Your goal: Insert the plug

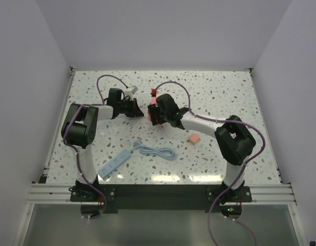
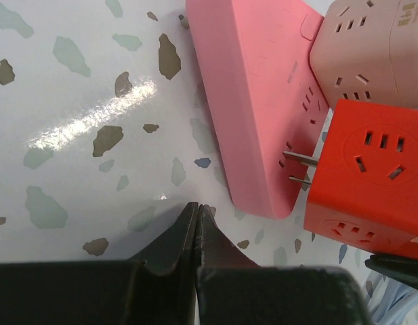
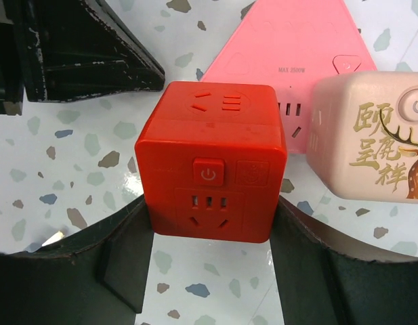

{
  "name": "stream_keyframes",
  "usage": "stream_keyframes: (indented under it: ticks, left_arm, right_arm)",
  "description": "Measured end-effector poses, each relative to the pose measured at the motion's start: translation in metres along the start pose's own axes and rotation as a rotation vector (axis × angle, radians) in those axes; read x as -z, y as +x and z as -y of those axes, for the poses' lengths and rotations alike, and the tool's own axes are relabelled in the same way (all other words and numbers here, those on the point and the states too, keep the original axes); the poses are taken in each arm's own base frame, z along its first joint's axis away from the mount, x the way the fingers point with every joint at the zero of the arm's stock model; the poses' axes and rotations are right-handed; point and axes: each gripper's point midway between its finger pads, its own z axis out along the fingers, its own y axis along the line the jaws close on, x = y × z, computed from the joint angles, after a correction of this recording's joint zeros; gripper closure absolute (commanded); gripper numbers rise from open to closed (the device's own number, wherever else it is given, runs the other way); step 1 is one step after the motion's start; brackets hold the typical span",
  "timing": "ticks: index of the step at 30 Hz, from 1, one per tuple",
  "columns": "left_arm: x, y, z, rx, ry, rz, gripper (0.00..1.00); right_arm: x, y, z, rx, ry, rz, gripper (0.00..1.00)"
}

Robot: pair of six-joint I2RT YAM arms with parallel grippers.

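The plug (image 1: 194, 138), a small salmon-orange cube, lies alone on the table right of centre, with neither gripper on it. My right gripper (image 3: 213, 215) grips the larger red cube (image 3: 212, 169), which it holds at the edge of the flat pink triangle (image 3: 290, 54). In the left wrist view the red cube's (image 2: 371, 176) two metal prongs (image 2: 300, 162) touch the triangle's (image 2: 256, 101) side. My left gripper (image 2: 196, 210) is shut and empty, just left of the triangle, low over the table.
A pale pink cube with a deer print (image 3: 371, 135) sits against the triangle's far side. A white-blue power strip (image 1: 114, 165) and its coiled cable (image 1: 158, 151) lie near the front. A white camera is mounted on the left gripper.
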Motion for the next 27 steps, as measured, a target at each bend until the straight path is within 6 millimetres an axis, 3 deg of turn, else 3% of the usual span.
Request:
stream_keyframes:
  ticks: [9, 16, 24, 26, 27]
  left_arm:
    - [0.001, -0.001, -0.001, -0.001, -0.013, 0.006, 1.00]
    - [0.009, -0.012, 0.007, -0.005, -0.012, 0.047, 1.00]
    - [0.009, -0.030, 0.018, 0.021, 0.029, 0.110, 1.00]
    - [0.009, -0.035, 0.022, 0.029, 0.046, 0.130, 0.91]
    - [0.008, -0.039, 0.024, 0.029, 0.054, 0.143, 0.77]
  right_arm:
    - [0.006, 0.007, 0.006, 0.030, 0.021, -0.036, 1.00]
    - [0.034, 0.031, 0.005, 0.062, -0.033, -0.087, 1.00]
    - [0.053, 0.043, 0.005, 0.074, -0.061, -0.122, 1.00]
    - [0.061, 0.049, 0.007, 0.074, -0.067, -0.131, 1.00]
    - [0.066, 0.052, 0.007, 0.074, -0.071, -0.137, 1.00]
